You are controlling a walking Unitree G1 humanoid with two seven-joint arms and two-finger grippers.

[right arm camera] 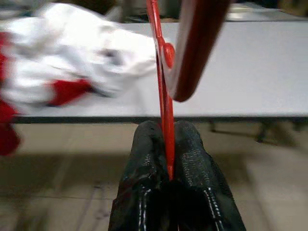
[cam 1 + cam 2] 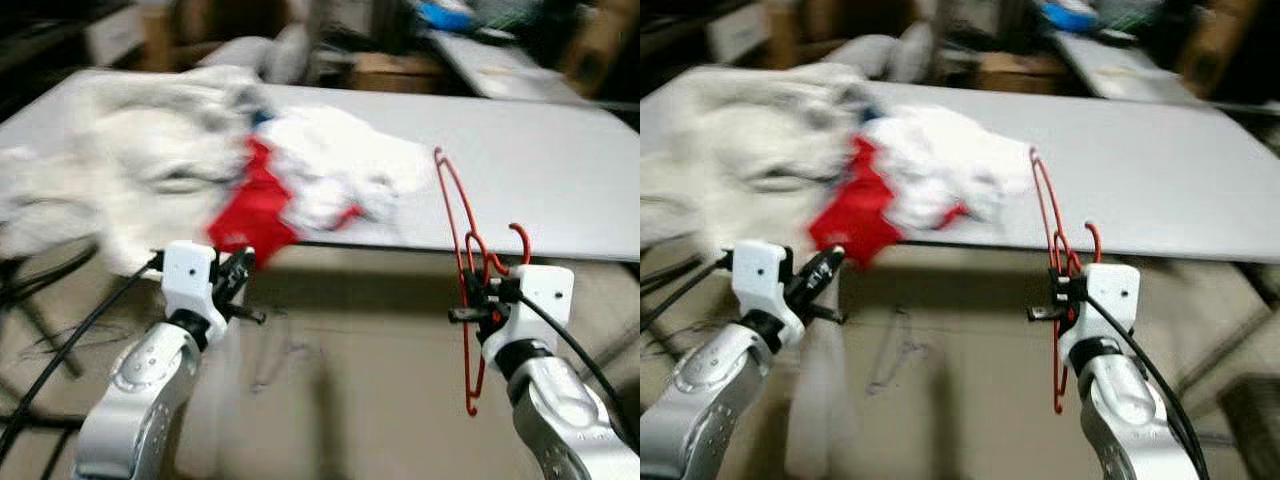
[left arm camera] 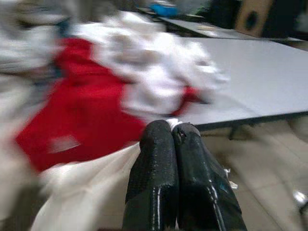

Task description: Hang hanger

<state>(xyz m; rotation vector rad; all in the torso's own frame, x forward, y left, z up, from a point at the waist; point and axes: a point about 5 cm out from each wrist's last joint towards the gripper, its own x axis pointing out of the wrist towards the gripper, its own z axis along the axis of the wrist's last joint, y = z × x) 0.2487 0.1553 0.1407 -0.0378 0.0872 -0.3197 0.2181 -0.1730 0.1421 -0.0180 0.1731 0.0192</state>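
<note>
A: Where's the red hanger (image 2: 468,270)?

B: In the right gripper (image 2: 470,300), at about four o'clock in the head views. The two black fingers (image 1: 144,192) are pressed together on the thin red wire, which runs up between them in the right wrist view. The hanger stands nearly upright, held in the air in front of the near edge of the grey table (image 2: 560,180). Its upper corner reaches up over the tabletop at about two o'clock, its hook curls just above the gripper, and the lower end hangs below toward the floor (image 2: 350,380).

A: And the other arm?

B: The left gripper (image 2: 240,270) is at about eight o'clock, also held up before the table's edge. Its fingers (image 3: 154,183) sit tight against each other (a pale cloth lies right at their tips in the left wrist view, but I can't tell whether any of it is caught between them).

A: What's on the table?

B: A heap of white laundry (image 2: 140,170) spreads across the left half, from nine to twelve o'clock. A red garment (image 2: 255,210) lies among it, drooping over the near edge just beyond the left gripper. The right half of the tabletop is bare grey. Everything is somewhat blurred.

A: Further back?

B: Another grey table (image 2: 500,60) at one o'clock with something blue (image 2: 445,15) on it, too soft to name.
</note>
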